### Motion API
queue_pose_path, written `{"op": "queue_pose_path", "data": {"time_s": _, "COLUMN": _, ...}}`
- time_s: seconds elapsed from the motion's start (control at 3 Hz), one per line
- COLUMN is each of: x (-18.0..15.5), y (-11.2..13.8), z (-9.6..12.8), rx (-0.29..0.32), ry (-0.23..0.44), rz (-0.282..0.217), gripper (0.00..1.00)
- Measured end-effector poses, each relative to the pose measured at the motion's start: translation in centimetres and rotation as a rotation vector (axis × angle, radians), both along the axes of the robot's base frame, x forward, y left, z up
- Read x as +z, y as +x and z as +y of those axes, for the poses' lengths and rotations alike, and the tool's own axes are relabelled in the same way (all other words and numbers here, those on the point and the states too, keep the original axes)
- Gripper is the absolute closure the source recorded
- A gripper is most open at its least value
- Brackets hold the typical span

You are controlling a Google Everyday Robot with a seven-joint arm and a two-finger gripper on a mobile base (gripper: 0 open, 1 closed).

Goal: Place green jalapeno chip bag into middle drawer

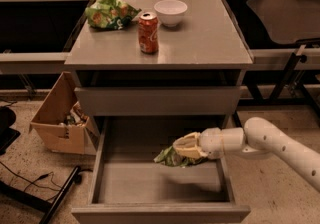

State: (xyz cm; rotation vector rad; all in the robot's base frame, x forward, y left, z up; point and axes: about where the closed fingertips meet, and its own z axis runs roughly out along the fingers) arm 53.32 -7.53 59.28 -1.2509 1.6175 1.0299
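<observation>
The green jalapeno chip bag is an olive-green foil bag held in my gripper, which is shut on it. The gripper reaches in from the right, over the right half of the open middle drawer, with the bag hanging just above the drawer's floor. The drawer is pulled out wide, a long grey tray with low side walls. My white arm extends in from the lower right.
On the cabinet top stand a puffy bright green bag, a red soda can and a white bowl. The drawer above is closed. A cardboard box sits on the floor at left.
</observation>
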Motion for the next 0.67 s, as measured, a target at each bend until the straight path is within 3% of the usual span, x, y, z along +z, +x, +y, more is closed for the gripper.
{"op": "queue_pose_path", "data": {"time_s": 0.33, "x": -4.59, "y": -0.57, "z": 1.98, "rx": 0.002, "ry": -0.055, "rz": 0.033, "gripper": 1.0}}
{"op": "queue_pose_path", "data": {"time_s": 0.67, "x": -4.69, "y": -0.42, "z": 2.06, "rx": -0.003, "ry": -0.058, "rz": 0.031, "gripper": 0.81}}
